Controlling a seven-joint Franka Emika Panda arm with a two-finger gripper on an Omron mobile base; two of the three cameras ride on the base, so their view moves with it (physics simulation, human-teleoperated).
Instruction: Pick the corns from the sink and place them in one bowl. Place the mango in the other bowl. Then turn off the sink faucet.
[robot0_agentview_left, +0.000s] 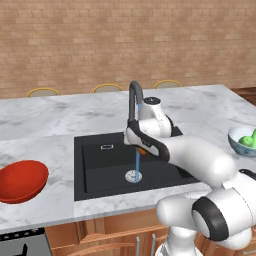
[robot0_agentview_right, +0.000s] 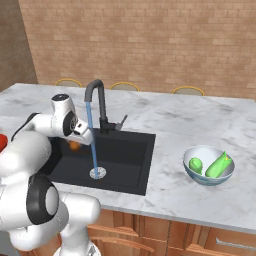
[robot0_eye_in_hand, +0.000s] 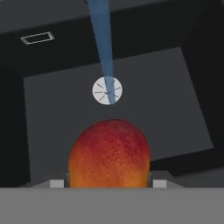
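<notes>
the claw (robot0_eye_in_hand: 109, 181) is clamped on the small oval orange-red mango (robot0_eye_in_hand: 109, 153), holding it above the large black rectangular sink (robot0_agentview_left: 100, 165) set in the white-grey marble surface (robot0_agentview_right: 200, 120). a blue stream of water (robot0_agentview_right: 92, 140) runs from the tall dark grey gooseneck faucet (robot0_agentview_right: 96, 100) to the round silver drain (robot0_eye_in_hand: 107, 91). both bright green corns (robot0_agentview_right: 219, 165) lie in the pale white-blue bowl (robot0_agentview_right: 208, 179), right of the sink. the wide glossy red bowl (robot0_agentview_left: 21, 181) sits to its left.

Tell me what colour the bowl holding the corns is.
The bowl is white with a pale blue-grey tint, clearest in the right base view.
</notes>
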